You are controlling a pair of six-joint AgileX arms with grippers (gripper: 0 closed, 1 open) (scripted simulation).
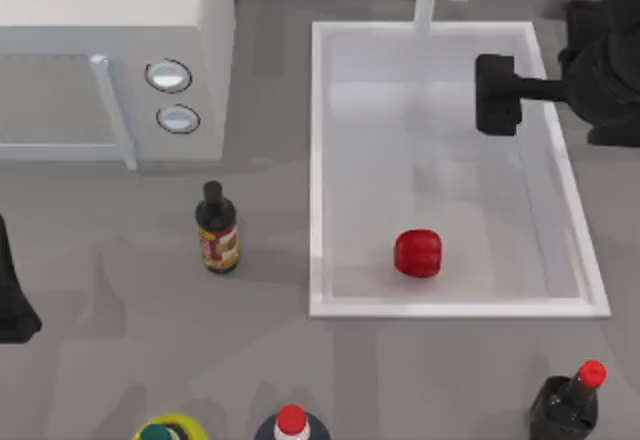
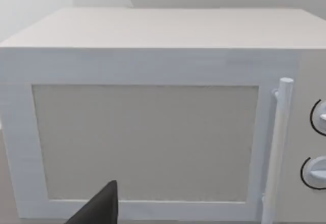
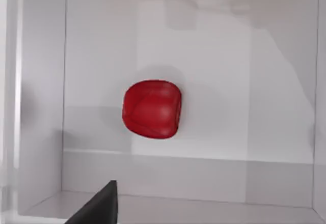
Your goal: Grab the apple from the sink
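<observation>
Resting squat on the sink [image 1: 318,160] floor, the apple [image 1: 418,253] lies apart from the right tool [image 1: 497,95], grip state unclear.

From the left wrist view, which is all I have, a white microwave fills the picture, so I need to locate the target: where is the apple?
Observer: The apple lies on the sink floor, near the front wall in the top view.
Operator: Which arm is closer to it?
Observer: The right gripper hangs over the sink's far right part, well away from the apple.
Operator: And my left arm?
Observer: It sits parked at the table's left edge, in front of the microwave.
Operator: Anything standing between?
Observer: A dark sauce bottle stands on the table left of the sink.
</observation>
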